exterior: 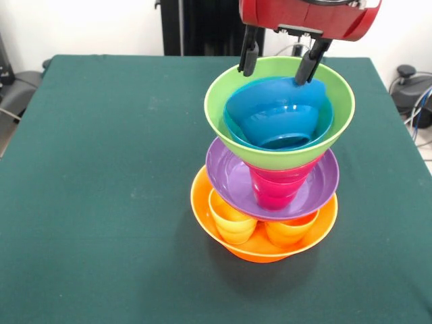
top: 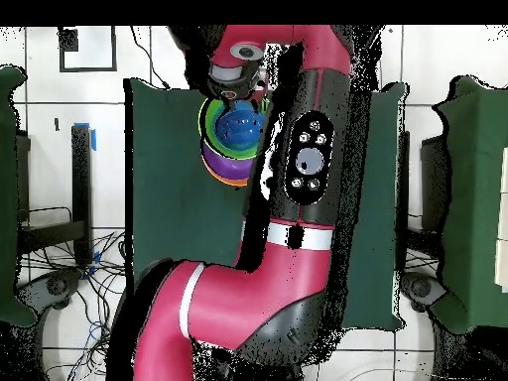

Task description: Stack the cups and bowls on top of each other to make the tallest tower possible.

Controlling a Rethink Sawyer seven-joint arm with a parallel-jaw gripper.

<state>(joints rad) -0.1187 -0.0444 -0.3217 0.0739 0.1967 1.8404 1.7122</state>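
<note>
Table (exterior: pixel 101 169): dark green cloth, bare to the left of the tower.
Yellow cup (exterior: pixel 231 221): upright inside the orange bowl, left of the tower's centre, under the purple bowl's rim.
Orange bowl (exterior: pixel 202 209): base of the tower (exterior: pixel 273 162), standing on the cloth right of the table's middle.
Purple bowl (exterior: pixel 226 179): resting on the cups inside the orange bowl, slightly tilted.
Red cup (exterior: pixel 277 189): standing in the purple bowl at the tower's centre, carrying the green bowl.
Lime green bowl (exterior: pixel 223 125): widest piece near the top, perched on the red cup.
Blue bowls (exterior: pixel 270 115): a darker one nested in a lighter one, seated inside the green bowl, leaning toward its right wall.
Orange cup (exterior: pixel 289 231): upright in the orange bowl, right of the yellow cup, touching or nearly touching it.
Gripper (exterior: pixel 278 62): hanging right above the tower's top, fingers spread apart and holding nothing; left finger (exterior: pixel 248 57) just over the green bowl's far rim, right finger at the upper edge of the blue bowls.
Overhead glimpse: tower (top: pixel 233 139) seen just below the gripper (top: pixel 234 91), red arm (top: pixel 298 198) sweeping past its right side.
</note>
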